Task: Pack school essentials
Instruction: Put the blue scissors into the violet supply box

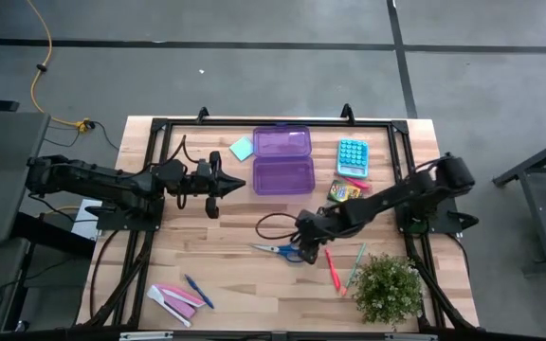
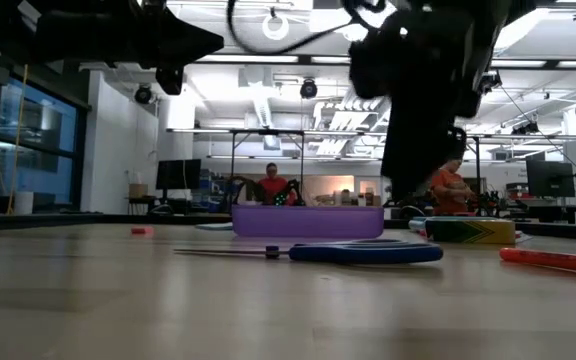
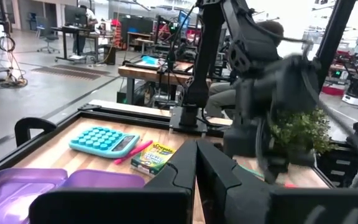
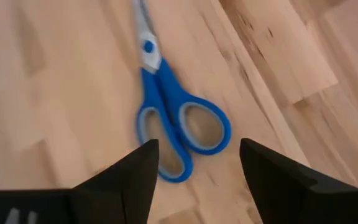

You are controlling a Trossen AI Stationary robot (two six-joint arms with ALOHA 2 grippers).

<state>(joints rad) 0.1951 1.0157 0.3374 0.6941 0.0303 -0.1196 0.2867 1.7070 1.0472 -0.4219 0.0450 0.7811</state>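
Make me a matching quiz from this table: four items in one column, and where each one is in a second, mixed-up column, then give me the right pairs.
Items:
1. scissors
2. plant
3. calculator
4. sticky notes

Places:
A. just left of the purple box
B. table's near right corner
C. right of the purple box, at the far side
D. flat on the wood under the open right claw

Pairs: 1-D, 2-B, 3-C, 4-A
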